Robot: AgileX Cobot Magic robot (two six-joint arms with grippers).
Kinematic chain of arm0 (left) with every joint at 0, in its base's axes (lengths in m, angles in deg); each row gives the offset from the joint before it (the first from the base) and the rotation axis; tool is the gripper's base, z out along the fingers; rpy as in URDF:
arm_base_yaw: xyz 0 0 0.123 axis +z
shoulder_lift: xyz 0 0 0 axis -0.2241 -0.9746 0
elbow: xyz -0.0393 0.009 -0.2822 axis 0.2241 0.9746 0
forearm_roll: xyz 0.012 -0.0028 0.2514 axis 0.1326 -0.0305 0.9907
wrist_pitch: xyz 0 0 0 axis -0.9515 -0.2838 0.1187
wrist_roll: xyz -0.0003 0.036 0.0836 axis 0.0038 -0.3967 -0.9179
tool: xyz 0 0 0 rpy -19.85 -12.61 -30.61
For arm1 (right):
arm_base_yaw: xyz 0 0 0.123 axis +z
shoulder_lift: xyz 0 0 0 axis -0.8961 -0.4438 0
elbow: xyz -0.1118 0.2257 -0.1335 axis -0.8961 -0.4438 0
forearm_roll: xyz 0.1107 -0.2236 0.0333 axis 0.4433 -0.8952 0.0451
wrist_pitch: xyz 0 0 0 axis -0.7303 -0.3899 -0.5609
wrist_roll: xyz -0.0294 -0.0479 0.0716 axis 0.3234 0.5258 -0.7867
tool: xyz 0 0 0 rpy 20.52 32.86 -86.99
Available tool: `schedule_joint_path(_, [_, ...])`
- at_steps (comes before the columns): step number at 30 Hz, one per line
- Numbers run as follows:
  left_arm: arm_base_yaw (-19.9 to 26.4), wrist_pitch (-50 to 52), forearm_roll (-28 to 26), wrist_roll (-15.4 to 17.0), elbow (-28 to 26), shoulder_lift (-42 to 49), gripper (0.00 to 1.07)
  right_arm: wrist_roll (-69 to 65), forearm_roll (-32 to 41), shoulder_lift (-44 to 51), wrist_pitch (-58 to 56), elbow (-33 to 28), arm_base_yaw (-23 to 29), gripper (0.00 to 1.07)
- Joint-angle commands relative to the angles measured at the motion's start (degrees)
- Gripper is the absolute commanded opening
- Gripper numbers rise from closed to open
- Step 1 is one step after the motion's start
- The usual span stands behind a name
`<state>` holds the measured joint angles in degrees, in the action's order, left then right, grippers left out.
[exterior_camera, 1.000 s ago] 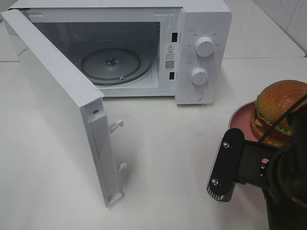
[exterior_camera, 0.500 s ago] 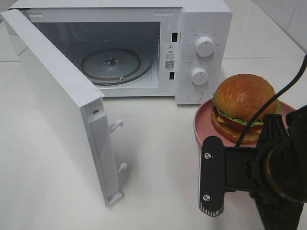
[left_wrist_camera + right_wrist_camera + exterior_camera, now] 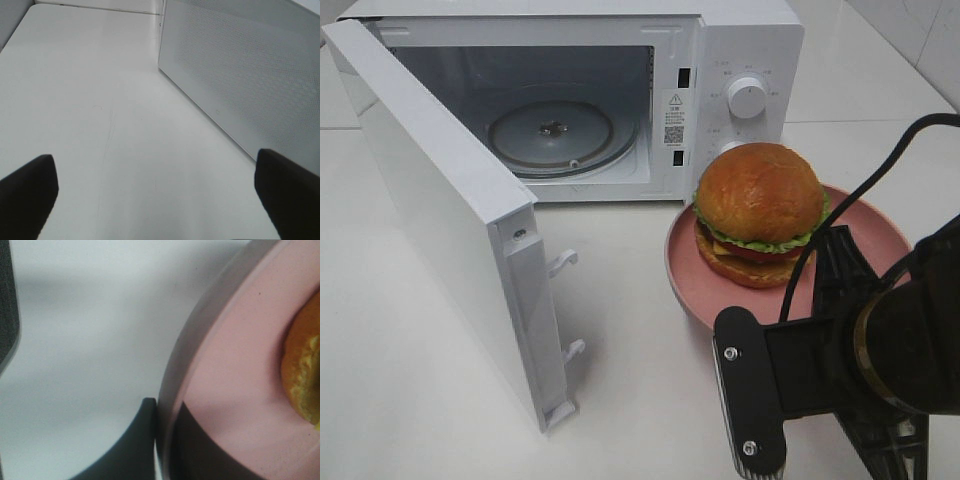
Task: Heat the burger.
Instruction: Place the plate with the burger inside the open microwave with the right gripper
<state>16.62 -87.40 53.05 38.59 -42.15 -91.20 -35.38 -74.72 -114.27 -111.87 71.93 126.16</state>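
R gripper [image 3: 162, 440] is clamped tight on the rim of the pink plate [image 3: 880, 235], one finger under/outside the edge, the other on the plate's top face; grip pt is at approx 4–5 o'clock on the plate in the high view. The burger [image 3: 758, 205] sits upright on the plate, a bit toward its 10 o'clock side, w/ bare pink rim showing from 1 to 4 o'clock. The plate is in front of the microwave [image 3: 750, 40] control panel, at 4 o'clock from the cavity mouth. Can't tell if the plate's far rim touches the panel, or if the plate is off the table [image 3: 650, 300].

The door [image 3: 440, 210] is swung wide, its free edge at 7 o'clock from the cavity, latch hooks [image 3: 563, 262] pointing to 3 o'clock. Bare table lies btwn door edge and plate's 9 o'clock rim. The cavity mouth is unobstructed, w/ the glass turntable [image 3: 552, 135] inside.

L gripper [image 3: 156, 200] is spread fully w/ nothing btwn its fingers, over bare table just beside a white dotted panel [image 3: 240, 75].
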Motion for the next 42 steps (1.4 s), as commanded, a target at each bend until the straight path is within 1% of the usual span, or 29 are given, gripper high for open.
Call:
schedule_joint_path(1, [0.1,-0.2,-0.3,-0.1,0.2,0.1,1.0,5.2,-3.3,0.6,0.9,0.0,0.2,0.0])
schedule_joint_path(2, [0.1,-0.2,-0.3,-0.1,0.2,0.1,1.0,7.0,-3.1,0.6,1.3,0.0,0.2,0.0])
schedule_joint_path(8, [0.1,-0.2,-0.3,-0.1,0.2,0.1,1.0,6.9,-2.8,0.6,4.4,0.0,0.0,0.0])
schedule_joint_path(9, [0.1,-0.2,-0.3,-0.1,0.2,0.1,1.0,9.6,-2.8,0.6,5.8,0.0,-1.3,0.0])
schedule_joint_path(10, [0.1,-0.2,-0.3,-0.1,0.2,0.1,1.0,9.6,-2.8,0.6,5.8,0.0,-1.3,0.0])
schedule_joint_path(12, [0.1,-0.2,-0.3,-0.1,0.2,0.1,1.0,14.0,-2.3,0.6,7.6,0.0,-4.5,0.0])
schedule_joint_path(13, [0.1,-0.2,-0.3,-0.1,0.2,0.1,1.0,14.0,-2.3,0.6,7.6,0.0,-4.5,0.0])
schedule_joint_path(15, [0.1,-0.2,-0.3,-0.1,0.2,0.1,1.0,20.6,-0.8,0.6,10.1,0.0,-8.8,0.0])
schedule_joint_path(18, [0.1,-0.2,-0.3,-0.1,0.2,0.1,1.0,22.4,-0.4,0.6,11.1,0.0,-9.8,0.0])
schedule_joint_path(19, [0.1,-0.2,-0.3,-0.1,0.2,0.1,1.0,25.5,0.3,0.6,13.6,0.0,-11.7,0.0])
schedule_joint_path(20, [0.1,-0.2,-0.3,-0.1,0.2,0.1,1.0,25.5,0.3,0.6,13.6,0.0,-11.7,0.0])
schedule_joint_path(22, [0.1,-0.2,-0.3,-0.1,0.2,0.1,1.0,30.5,2.8,0.6,17.4,0.0,-14.6,0.0])
schedule_joint_path(23, [0.1,-0.2,-0.3,-0.1,0.2,0.1,1.0,30.5,2.8,0.6,17.4,0.0,-14.6,0.0])
schedule_joint_path(25, [0.1,-0.2,-0.3,-0.1,0.2,0.1,1.0,39.1,6.2,0.6,21.2,0.0,-17.9,0.0])
schedule_joint_path(26, [0.1,-0.2,-0.3,-0.1,0.2,0.1,1.0,39.1,6.2,0.6,21.2,0.0,-17.9,0.0])
schedule_joint_path(28, [0.1,-0.2,-0.3,-0.1,0.2,0.1,1.0,45.4,9.5,0.6,23.4,0.1,-20.0,0.0])
schedule_joint_path(31, [0.1,-0.2,-0.3,-0.1,0.2,0.1,1.0,47.6,11.1,0.6,23.7,0.2,-20.6,0.0])
schedule_joint_path(33, [0.1,-0.2,-0.3,-0.1,0.2,0.1,1.0,56.4,16.5,0.6,24.2,1.1,-23.9,0.0])
schedule_joint_path(35, [0.1,-0.2,-0.3,-0.1,0.2,0.1,1.0,58.6,17.6,0.6,24.2,1.3,-24.5,0.0])
schedule_joint_path(36, [0.1,-0.2,-0.3,-0.1,0.2,0.1,1.0,64.1,20.5,0.6,24.2,1.8,-26.2,0.0])
schedule_joint_path(39, [0.1,-0.2,-0.3,-0.1,0.2,0.1,1.0,66.1,22.0,0.6,24.3,2.0,-26.8,0.0])
schedule_joint_path(41, [0.1,-0.2,-0.3,-0.1,0.2,0.1,1.0,75.9,28.8,0.5,24.9,2.7,-29.9,0.0])
schedule_joint_path(42, [0.1,-0.2,-0.3,-0.1,0.2,0.1,1.0,75.9,28.8,0.5,24.9,2.7,-29.9,0.0])
